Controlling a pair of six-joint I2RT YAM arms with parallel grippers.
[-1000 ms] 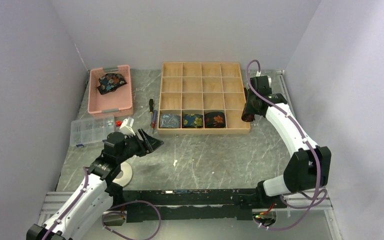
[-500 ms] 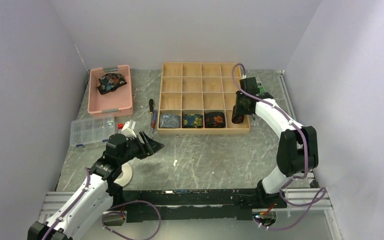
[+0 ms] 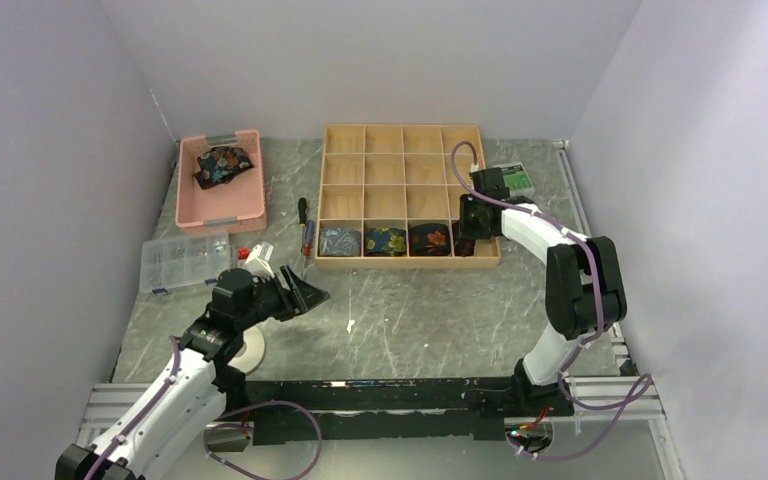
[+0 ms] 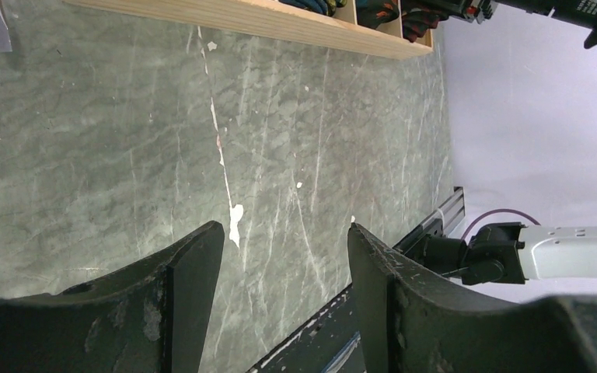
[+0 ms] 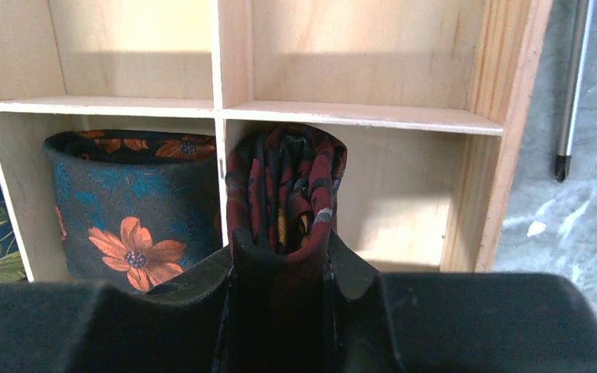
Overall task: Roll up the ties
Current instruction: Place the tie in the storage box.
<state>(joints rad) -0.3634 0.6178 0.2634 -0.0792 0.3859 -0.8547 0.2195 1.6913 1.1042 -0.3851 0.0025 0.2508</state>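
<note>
right fingers (image 5: 281, 247), right of centre in the top view, closed on a rolled maroon tie (image 5: 286, 179), held upright inside the lower-right cell of the wooden tray (image 3: 403, 128). three rolls (image 3: 385, 240) fill the other cells of the same bottom row, to its left. left fingers (image 4: 284, 233) open, holding nothing, above bare table (image 4: 124, 140) at lower left. a loose tie (image 3: 222, 165) lies in the pink bin (image 3: 188, 205), upper left.

Odds and ends on the marbled green table (image 3: 420, 310)
Wooden grid tray (image 3: 383, 170) at back; pink bin (image 3: 222, 212) left, clear parts box (image 3: 182, 262) before it, screwdrivers (image 3: 308, 240) between.
</note>
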